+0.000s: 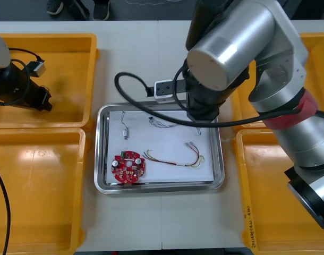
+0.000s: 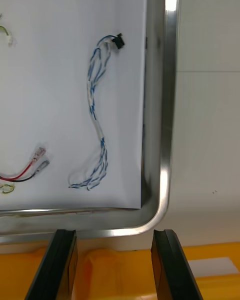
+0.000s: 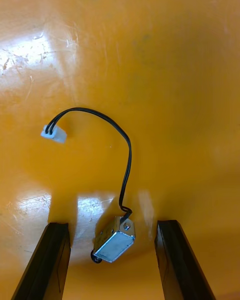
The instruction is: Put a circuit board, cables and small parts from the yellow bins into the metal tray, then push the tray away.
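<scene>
Left gripper wide, straddling metal part in bin left of tray: best descend centred, pinch body, not cable. Right gripper wide, over tray corner, moving.

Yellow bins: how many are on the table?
4: far left bin, near left bin, far right bin and near right bin, both right ones partly behind the right arm.

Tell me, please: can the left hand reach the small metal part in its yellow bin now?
Probably yes. The left hand hangs open over the yellow bin, one finger on each side of the small metal part; nothing else lies between them, and its black cable trails away.
</scene>
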